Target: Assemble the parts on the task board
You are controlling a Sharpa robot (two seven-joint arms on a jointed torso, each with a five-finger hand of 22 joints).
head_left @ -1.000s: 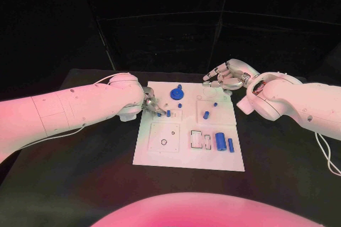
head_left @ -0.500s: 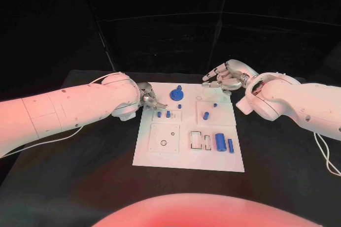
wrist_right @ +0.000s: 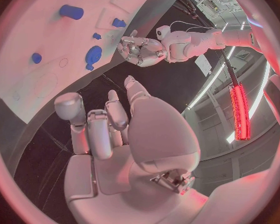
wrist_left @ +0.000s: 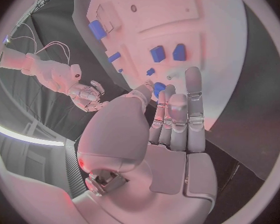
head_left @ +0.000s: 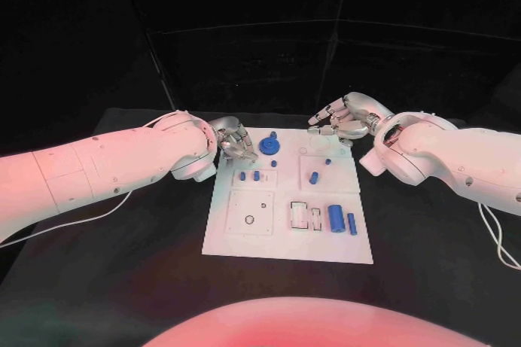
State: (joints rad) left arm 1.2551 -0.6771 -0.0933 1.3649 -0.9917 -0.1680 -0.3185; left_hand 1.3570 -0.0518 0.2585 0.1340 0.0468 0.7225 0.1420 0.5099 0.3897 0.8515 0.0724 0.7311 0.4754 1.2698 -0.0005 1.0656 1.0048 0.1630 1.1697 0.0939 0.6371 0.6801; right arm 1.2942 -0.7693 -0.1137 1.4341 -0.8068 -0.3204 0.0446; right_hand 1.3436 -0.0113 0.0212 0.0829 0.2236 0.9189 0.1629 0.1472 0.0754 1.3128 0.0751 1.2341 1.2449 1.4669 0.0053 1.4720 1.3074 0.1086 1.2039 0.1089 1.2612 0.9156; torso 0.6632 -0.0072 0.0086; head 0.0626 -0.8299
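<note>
My left arm reaches in from nine o'clock, and my left robot hand (head_left: 233, 142) hovers over the upper left corner of the task board (head_left: 287, 245), the white plate lying in the middle of the black counter (head_left: 130, 272). Its fingers (wrist_left: 194, 102) stand side by side and nearly straight, pointing out over the board, with the thumb alongside — nothing is between them, so this hand is slack and holds nothing.

My right arm comes in from three o'clock, bent at the wrist. My right robot hand (head_left: 339, 117) hangs at the board's upper right corner, about one o'clock from the board's centre. Its fingers (wrist_right: 107, 119) are loosely curved and apart, and it too carries nothing.

The parts lie on the board. A blue round part with a stem (head_left: 270, 143) sits near the top edge at twelve o'clock, just beside my left fingertips; I cannot tell whether they touch it. Two small blue pegs (head_left: 250, 176) stand below it toward ten o'clock. A small blue block (head_left: 315, 177) rests right of centre — near it a tiny blue stud (head_left: 329, 161). A blue cylinder (head_left: 336, 215) and a thin blue bar (head_left: 353, 220) lie side by side toward four o'clock.
</note>
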